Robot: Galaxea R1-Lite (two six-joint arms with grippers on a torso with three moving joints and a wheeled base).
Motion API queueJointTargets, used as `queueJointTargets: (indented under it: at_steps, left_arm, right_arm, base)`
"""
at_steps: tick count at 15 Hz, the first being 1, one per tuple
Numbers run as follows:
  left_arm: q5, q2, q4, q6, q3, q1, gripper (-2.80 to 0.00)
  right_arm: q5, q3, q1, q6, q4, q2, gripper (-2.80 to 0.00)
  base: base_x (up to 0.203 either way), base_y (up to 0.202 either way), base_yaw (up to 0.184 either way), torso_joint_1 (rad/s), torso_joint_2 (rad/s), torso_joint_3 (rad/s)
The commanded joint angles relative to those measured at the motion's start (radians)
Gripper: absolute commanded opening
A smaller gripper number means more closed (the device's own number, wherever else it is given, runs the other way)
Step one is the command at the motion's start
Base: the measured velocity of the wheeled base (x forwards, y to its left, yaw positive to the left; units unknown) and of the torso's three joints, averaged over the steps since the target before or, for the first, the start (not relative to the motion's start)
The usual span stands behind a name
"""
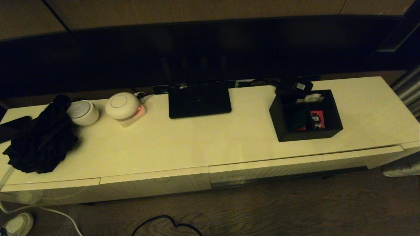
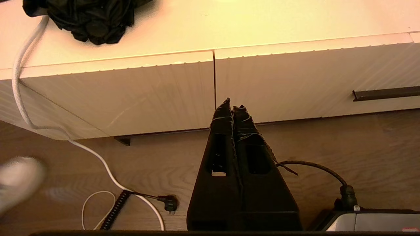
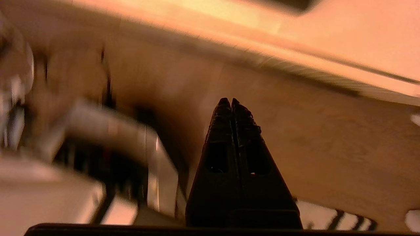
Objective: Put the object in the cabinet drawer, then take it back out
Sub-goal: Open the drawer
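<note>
On the cream cabinet top [image 1: 203, 144] I see the black square organiser box [image 1: 305, 115] at the right, open-topped, red and white packets between its dividers. Left gripper [image 2: 232, 107] and right gripper [image 3: 231, 100] have fingers pressed together, holding nothing.

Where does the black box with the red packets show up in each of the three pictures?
Head view: black box stands on the cabinet top, right of the middle.
Left wrist view: not in it.
Right wrist view: cannot make it out.
Shared landmark: the cabinet's ribbed cream front.
</note>
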Motion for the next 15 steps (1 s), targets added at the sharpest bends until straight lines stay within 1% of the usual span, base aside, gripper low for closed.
queueJointTargets:
  at_steps: [1, 3, 4, 5, 8, 9, 11, 13, 15]
  left_arm:
    - [0.001, 0.000, 0.000, 0.000, 0.003, 0.000, -2.80]
    - [0.001, 0.000, 0.000, 0.000, 0.003, 0.000, -2.80]
    - [0.001, 0.000, 0.000, 0.000, 0.003, 0.000, -2.80]
    - [0.000, 0.000, 0.000, 0.000, 0.003, 0.000, -2.80]
    - [0.000, 0.000, 0.000, 0.000, 0.003, 0.000, -2.80]
    - [0.001, 0.000, 0.000, 0.000, 0.003, 0.000, -2.80]
    - [0.000, 0.000, 0.000, 0.000, 0.003, 0.000, -2.80]
    - [0.001, 0.000, 0.000, 0.000, 0.003, 0.000, -2.80]
    - [0.001, 0.000, 0.000, 0.000, 0.003, 0.000, -2.80]
  right_arm:
    - [-0.041, 0.087, 0.117, -0.009, 0.013, 0.109, -2.80]
    - [-0.051, 0.172, 0.175, -0.032, 0.004, 0.147, -2.80]
    - [-0.052, 0.212, 0.189, -0.056, -0.016, 0.158, -2.80]
    - [-0.053, 0.255, 0.192, -0.099, -0.044, 0.161, -2.80]
    - [-0.056, 0.378, 0.190, -0.311, -0.128, 0.169, -2.80]
    - [-0.056, 0.423, 0.189, -0.362, -0.172, 0.190, -2.80]
    - [-0.058, 0.522, 0.188, -0.422, -0.322, 0.249, -2.80]
    - [-0.065, 0.604, 0.186, -0.460, -0.498, 0.324, -2.80]
    - [-0.081, 0.664, 0.183, -0.493, -0.647, 0.407, -2.80]
  base:
    - [0.000, 0.000, 0.000, 0.000, 0.00, 0.000]
    - [0.000, 0.000, 0.000, 0.000, 0.00, 0.000]
    - [0.000, 0.000, 0.000, 0.000, 0.00, 0.000]
    - [0.000, 0.000, 0.000, 0.000, 0.00, 0.000]
    - [0.000, 0.000, 0.000, 0.000, 0.00, 0.000]
    - [0.000, 0.000, 0.000, 0.000, 0.00, 0.000]
    - [0.000, 0.000, 0.000, 0.000, 0.00, 0.000]
    - [0.000, 0.000, 0.000, 0.000, 0.00, 0.000]
    - [0.000, 0.000, 0.000, 0.000, 0.00, 0.000]
